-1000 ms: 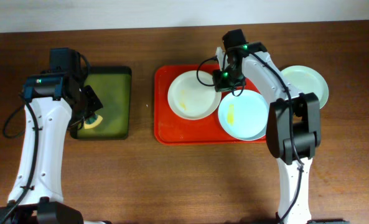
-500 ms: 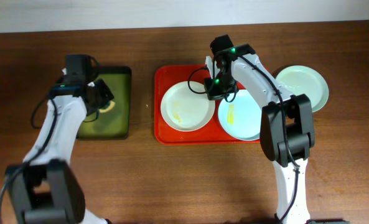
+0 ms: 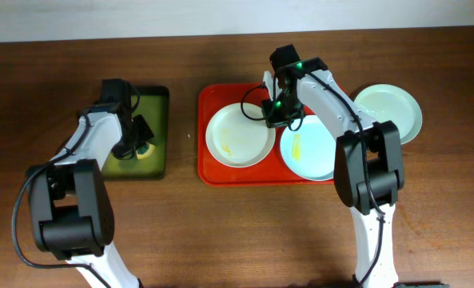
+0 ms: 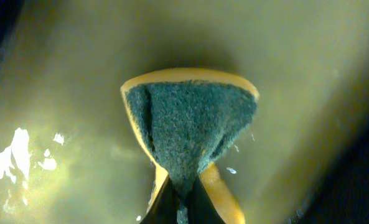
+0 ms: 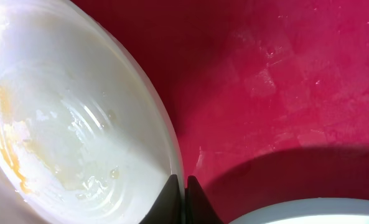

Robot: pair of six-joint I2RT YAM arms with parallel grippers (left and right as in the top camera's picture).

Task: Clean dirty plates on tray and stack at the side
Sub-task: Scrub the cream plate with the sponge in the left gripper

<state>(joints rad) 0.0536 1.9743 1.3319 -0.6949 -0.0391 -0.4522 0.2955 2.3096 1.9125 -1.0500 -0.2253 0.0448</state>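
Overhead view: The red tray sits centre on the bench. It carries the white-cream plate, which has a yellowish smear, and beside it a pale blue plate with a yellow streak. A second pale blue plate lies off the tray at the right and looks clean. The right tool is at the white-cream plate's right rim. The left tool is over the green tray.

Left wrist view: The left tool is clamped on the sponge, scouring face toward the camera, above the wet green tray floor.

Right wrist view: The right tool appears closed on the white-cream plate at its rim, though the contact sits at the frame edge. The red tray floor is bare alongside it.

Assessment: The step in hand is steadying the plate for scrubbing. The rim pinch should be kept firm and the plate held level. The sponge should be brought across with its rough face down and worked over the orange residue on the left side of the plate.

Markings: No brand, label or writing can be read in any view.
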